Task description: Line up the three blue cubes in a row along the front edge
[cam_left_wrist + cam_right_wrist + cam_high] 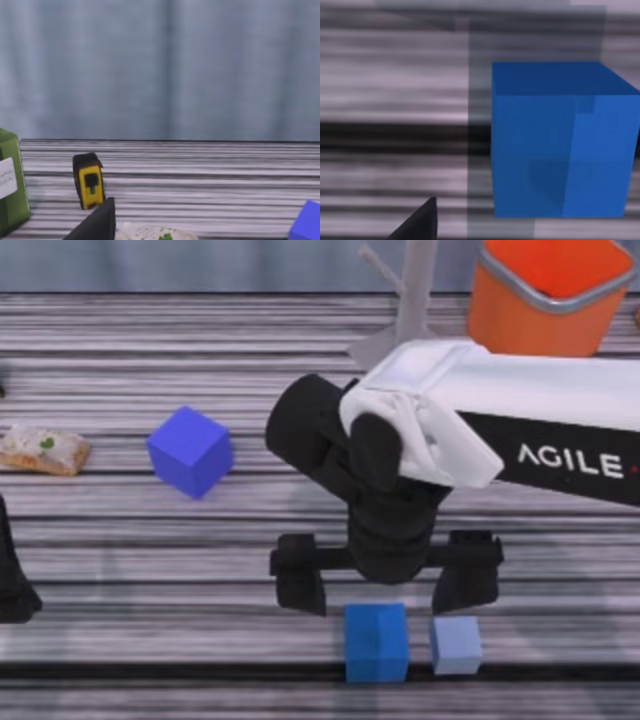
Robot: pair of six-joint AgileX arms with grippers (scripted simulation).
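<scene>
The medium royal-blue cube (377,642) and the small pale grey-blue cube (456,645) stand side by side, a small gap between them, at the dark line of the front edge (200,672). The large indigo cube (190,450) sits apart at the mid left, turned at an angle. My right gripper (385,582) hovers just behind the royal-blue cube, open wide with nothing between its fingers (300,580). The right wrist view shows the royal-blue cube (560,145) close up. My left gripper (12,590) is parked at the left edge; one fingertip (97,225) shows in its wrist view.
An orange bucket (545,290) stands at the back right beside a grey stand (400,310). A piece of bread (42,450) lies at the far left. The left wrist view holds a yellow tape measure (89,181) and a green box (10,190).
</scene>
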